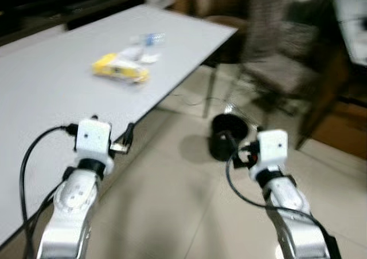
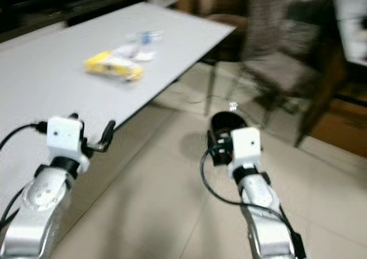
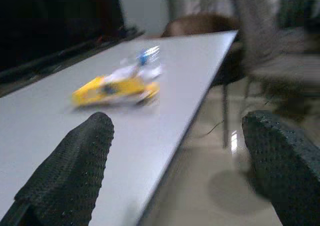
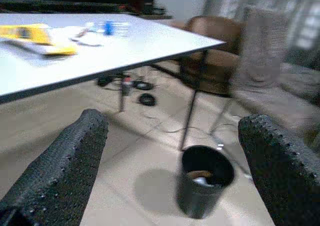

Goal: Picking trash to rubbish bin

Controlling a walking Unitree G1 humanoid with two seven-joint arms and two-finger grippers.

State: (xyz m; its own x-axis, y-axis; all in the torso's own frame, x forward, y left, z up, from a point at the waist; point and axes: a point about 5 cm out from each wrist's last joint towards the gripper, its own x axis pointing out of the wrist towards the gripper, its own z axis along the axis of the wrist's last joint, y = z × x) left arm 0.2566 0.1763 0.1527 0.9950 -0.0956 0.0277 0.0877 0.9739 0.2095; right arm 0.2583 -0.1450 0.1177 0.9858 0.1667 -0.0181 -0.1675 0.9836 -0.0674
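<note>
In the left eye view, a yellow wrapper (image 1: 120,68) lay on the grey tabletop (image 1: 51,98) with a crumpled clear plastic piece (image 1: 146,41) just beyond it, both well back from the tabletop's near edge. The black rubbish bin (image 1: 225,134) stood on the tiled floor (image 1: 172,213) off the tabletop's right side, near its corner leg. The left pincer (image 1: 125,140) hung at the tabletop's edge, and the right pincer (image 2: 218,147) hovered over the floor in front of the bin. In the left wrist view, the left pincer's fingers (image 3: 70,171) stood wide apart, released and empty, with the wrapper ahead on the tabletop. In the right wrist view, the right pincer's fingers (image 4: 60,171) were likewise spread and empty, the bin on the floor between them.
</note>
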